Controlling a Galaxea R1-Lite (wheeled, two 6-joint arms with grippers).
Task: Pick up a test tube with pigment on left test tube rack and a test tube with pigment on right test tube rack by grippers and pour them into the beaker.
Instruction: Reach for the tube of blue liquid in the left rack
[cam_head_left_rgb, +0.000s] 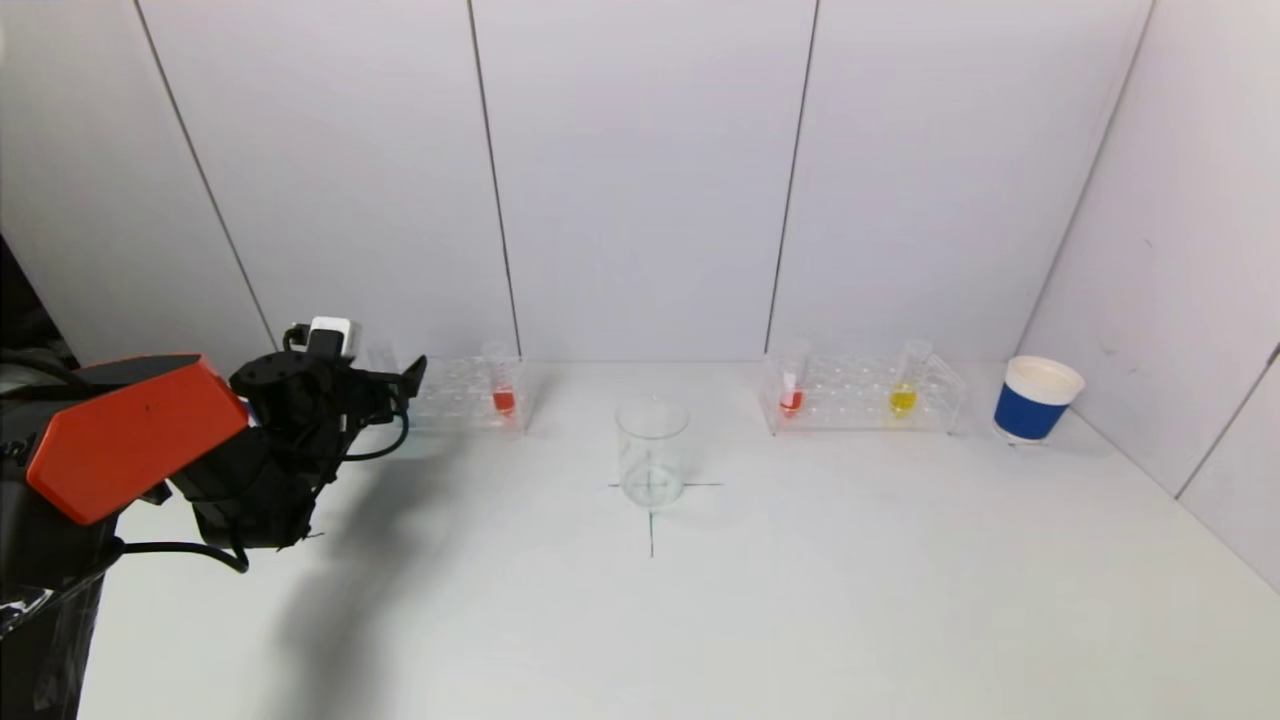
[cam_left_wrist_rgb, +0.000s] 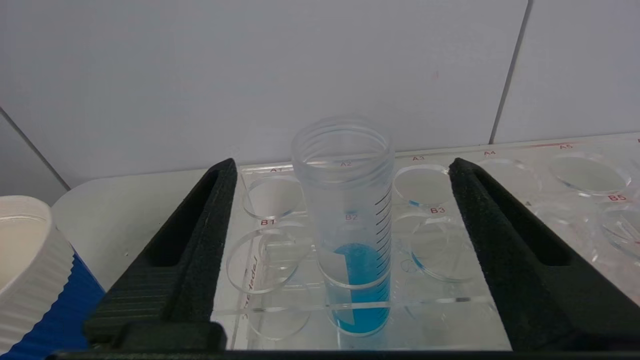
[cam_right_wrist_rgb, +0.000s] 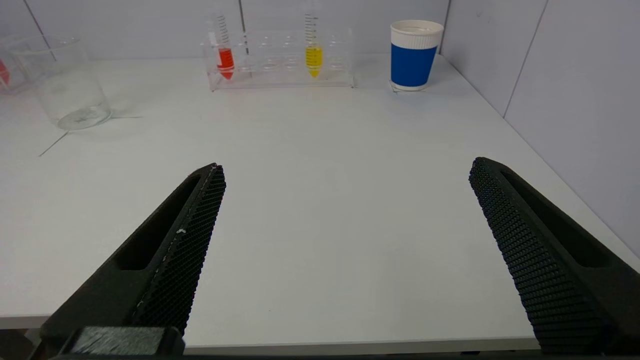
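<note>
The left clear rack (cam_head_left_rgb: 455, 392) holds a tube of red pigment (cam_head_left_rgb: 503, 396). My left gripper (cam_head_left_rgb: 405, 382) is at the rack's left end. In the left wrist view it (cam_left_wrist_rgb: 342, 165) is open, its fingers (cam_left_wrist_rgb: 200, 250) on either side of an upright tube of blue pigment (cam_left_wrist_rgb: 357, 280) in the rack (cam_left_wrist_rgb: 440, 300), not touching it. The empty glass beaker (cam_head_left_rgb: 652, 452) stands at the table's middle. The right rack (cam_head_left_rgb: 860, 398) holds a red tube (cam_head_left_rgb: 792, 396) and a yellow tube (cam_head_left_rgb: 903, 394). My right gripper (cam_right_wrist_rgb: 345, 167) is open and empty over the table's near edge.
A blue and white paper cup (cam_head_left_rgb: 1036, 400) stands right of the right rack by the side wall. Another blue and white cup (cam_left_wrist_rgb: 30, 275) stands close beside the left gripper. White wall panels run just behind both racks.
</note>
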